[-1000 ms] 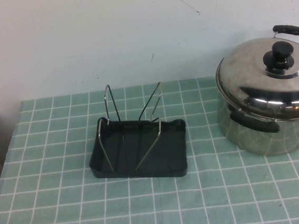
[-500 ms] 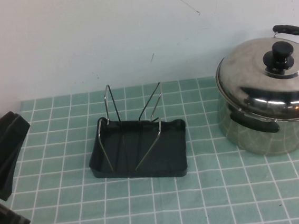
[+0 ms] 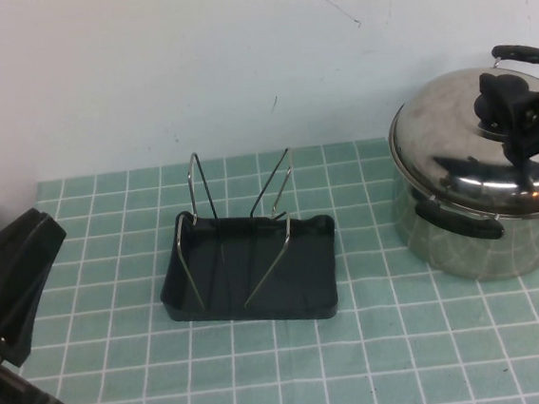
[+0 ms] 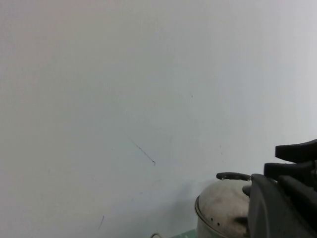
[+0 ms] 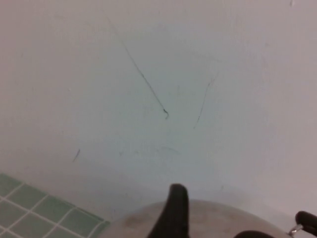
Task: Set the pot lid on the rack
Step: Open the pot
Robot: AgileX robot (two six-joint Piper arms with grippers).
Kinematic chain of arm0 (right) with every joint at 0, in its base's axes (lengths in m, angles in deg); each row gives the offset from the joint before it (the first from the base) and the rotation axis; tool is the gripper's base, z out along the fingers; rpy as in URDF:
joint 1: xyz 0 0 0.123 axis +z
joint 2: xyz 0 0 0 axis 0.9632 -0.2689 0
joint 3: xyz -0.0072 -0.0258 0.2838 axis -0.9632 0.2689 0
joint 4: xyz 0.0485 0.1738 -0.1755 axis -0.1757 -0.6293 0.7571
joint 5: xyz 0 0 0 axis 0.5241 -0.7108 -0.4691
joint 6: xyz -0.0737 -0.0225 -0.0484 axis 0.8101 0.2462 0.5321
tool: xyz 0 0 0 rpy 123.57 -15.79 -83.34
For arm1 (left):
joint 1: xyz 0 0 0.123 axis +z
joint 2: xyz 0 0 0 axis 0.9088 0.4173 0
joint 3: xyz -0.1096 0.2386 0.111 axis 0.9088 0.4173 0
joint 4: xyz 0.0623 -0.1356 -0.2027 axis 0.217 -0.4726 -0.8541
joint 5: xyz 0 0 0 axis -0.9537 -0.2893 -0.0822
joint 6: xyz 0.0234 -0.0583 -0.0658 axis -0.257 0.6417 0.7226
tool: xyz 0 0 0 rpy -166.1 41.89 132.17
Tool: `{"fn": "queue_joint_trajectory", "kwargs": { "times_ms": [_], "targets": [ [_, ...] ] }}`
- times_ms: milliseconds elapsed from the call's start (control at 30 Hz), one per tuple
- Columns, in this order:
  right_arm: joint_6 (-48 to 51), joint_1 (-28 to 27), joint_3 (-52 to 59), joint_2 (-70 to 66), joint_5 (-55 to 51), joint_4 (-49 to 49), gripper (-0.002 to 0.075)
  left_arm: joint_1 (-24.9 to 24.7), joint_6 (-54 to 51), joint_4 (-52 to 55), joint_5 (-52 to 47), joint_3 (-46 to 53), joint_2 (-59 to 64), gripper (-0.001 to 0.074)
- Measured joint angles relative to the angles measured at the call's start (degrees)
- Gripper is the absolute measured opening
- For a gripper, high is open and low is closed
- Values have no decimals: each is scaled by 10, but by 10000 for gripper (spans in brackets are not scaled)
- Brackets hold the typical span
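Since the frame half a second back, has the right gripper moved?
Yes. The right gripper has come in from the right edge and now sits over the pot lid at its knob; the rack stays put.

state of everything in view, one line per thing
pot lid: shut on the pot, knob hidden behind the right gripper
pot: upright, covered
rack: flat on the cloth, wire holders bare
right gripper: over the lid's centre
left gripper: at the table's left edge, far from the lid
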Motion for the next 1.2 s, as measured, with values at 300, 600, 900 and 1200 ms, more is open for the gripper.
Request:
{"fn": "queue_joint_trajectory", "kwargs": {
  "times_ms": [300,600,900,1200],
  "targets": [
    [-11,0,-67,-76,-70,-3,690,0,31,19,0,0,0,-4],
    [-18,0,-72,-104,-68,-62,555,0,46,36,0,0,0,-4],
    [-19,2,-73,-104,-66,-64,347,0,96,98,0,-1,0,-4],
    [-17,1,-71,-65,-20,-29,347,0,219,122,3,-1,0,-4]
  ]
}}
